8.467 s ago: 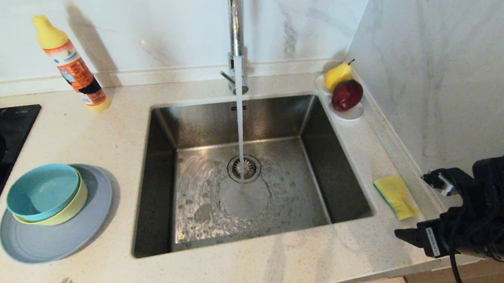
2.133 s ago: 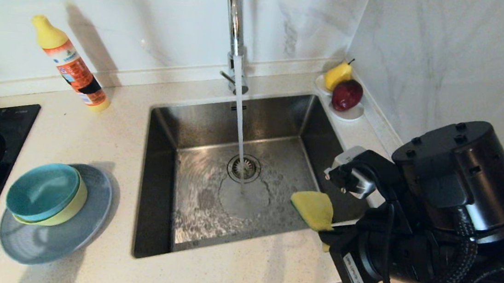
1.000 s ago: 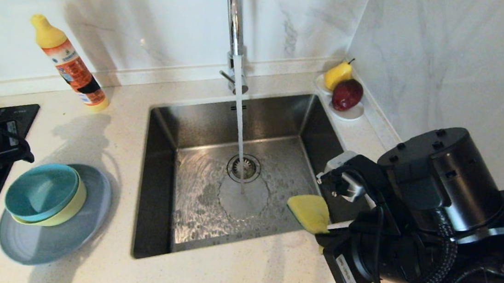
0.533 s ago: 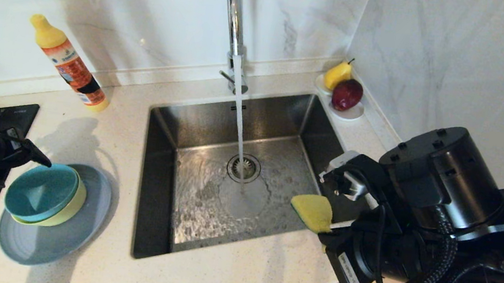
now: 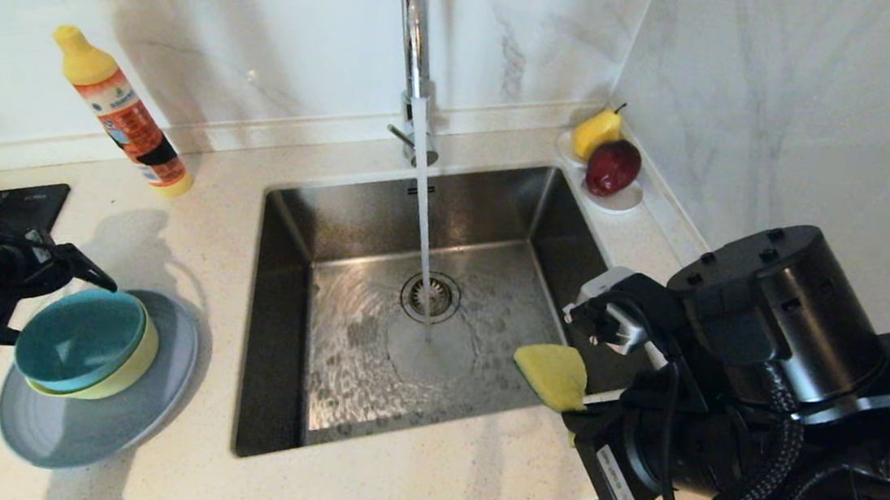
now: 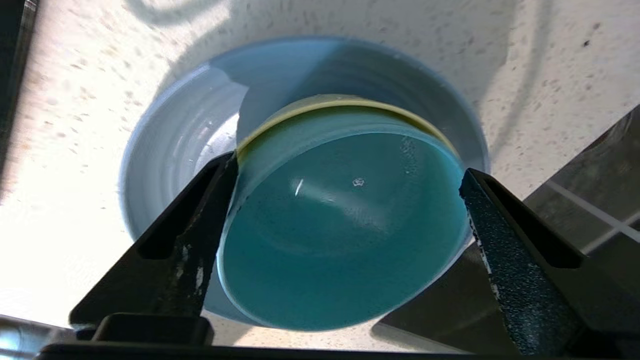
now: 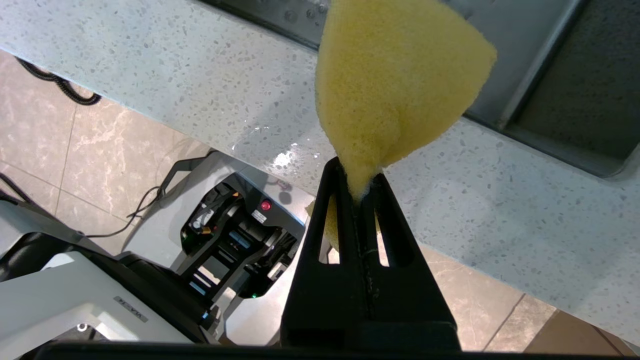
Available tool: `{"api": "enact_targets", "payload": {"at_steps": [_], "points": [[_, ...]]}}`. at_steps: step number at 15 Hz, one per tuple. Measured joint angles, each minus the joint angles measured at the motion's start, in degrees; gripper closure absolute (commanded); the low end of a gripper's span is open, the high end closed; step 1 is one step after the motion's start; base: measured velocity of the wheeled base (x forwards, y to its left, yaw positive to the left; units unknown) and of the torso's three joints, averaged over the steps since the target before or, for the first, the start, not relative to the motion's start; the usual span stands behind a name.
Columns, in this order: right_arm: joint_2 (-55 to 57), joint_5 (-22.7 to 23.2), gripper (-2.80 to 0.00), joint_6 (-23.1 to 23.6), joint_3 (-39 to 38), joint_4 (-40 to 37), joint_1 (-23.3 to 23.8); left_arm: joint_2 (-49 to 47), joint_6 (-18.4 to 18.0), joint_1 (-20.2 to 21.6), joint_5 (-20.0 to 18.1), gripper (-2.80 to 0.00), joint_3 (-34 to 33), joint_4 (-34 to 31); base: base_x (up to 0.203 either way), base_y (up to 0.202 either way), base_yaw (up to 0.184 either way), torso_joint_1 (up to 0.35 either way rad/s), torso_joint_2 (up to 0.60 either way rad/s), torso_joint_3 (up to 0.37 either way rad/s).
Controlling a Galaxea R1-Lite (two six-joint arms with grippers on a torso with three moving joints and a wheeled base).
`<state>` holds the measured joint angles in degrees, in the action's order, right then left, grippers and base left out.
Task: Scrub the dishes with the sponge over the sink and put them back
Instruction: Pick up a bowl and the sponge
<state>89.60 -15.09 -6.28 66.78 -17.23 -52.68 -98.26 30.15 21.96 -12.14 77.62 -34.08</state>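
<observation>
The left tool (image 6: 345, 200) stands spread wide, its jaws straddling the teal bowl (image 5: 79, 339) at nine and three o'clock; the bowl sits stacked on the counter (image 5: 405, 491), while the right tool (image 7: 358, 192) pinches the sponge (image 5: 552, 375) beside the sink (image 5: 289, 210)

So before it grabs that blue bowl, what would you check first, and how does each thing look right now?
1. Left end effector open wide enough: ok, its fingers stand either side of the teal bowl.
2. Fingers already touching the bowl rim: cannot tell.
3. Bowl free to lift: ok, it sits nested in the yellow-green bowl, on the plate.
4. Sponge secure: ok, the right end effector is shut on its corner.
5. Sponge placed for scrubbing: ok, it hangs at the sink's front right edge.
6. Water running: ok, a stream from the tap hits near the drain.
</observation>
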Motion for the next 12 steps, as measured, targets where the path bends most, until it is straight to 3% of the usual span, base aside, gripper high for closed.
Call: {"api": "enact_targets", "payload": {"at_steps": [12], "points": [[0.3,0.0,0.00,-0.2,-0.2,0.0,0.0,-0.4,0.2,0.0,-1.4,-2.80,1.1,-0.1,0.000,0.000,0.000,0.000,0.00,0.000]]}}
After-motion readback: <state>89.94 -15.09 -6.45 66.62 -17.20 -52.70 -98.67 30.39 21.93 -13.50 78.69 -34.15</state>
